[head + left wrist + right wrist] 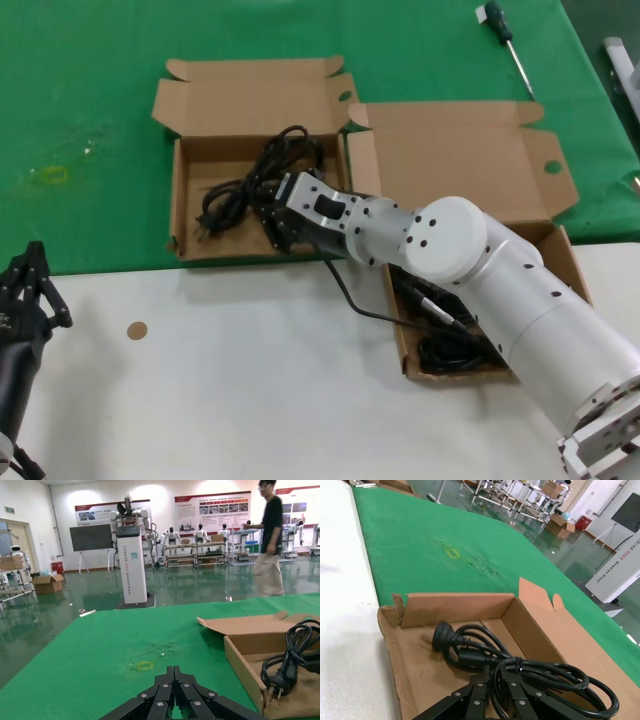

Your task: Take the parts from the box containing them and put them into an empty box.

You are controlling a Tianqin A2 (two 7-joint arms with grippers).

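Observation:
The box with the narrower lid (pixel 182 200) lies on the left and holds a looped black power cord (pixel 272 160) with its plug (pixel 205 225) near the front wall. My right gripper (pixel 275 218) reaches across into this box and is shut on a cord strand (pixel 545 672), seen running between its fingers (pixel 479 690). My right arm's own cable hangs past the front rim toward the wide-winged box (pixel 572 262), where more black cords (pixel 450 345) lie under my arm. My left gripper (pixel 30 290) rests shut at the lower left, away from both boxes.
A black-handled screwdriver (pixel 508 45) lies on the green mat at the back right. A small brown disc (pixel 137 330) sits on the white table in front of the left box. My right arm covers much of the right box.

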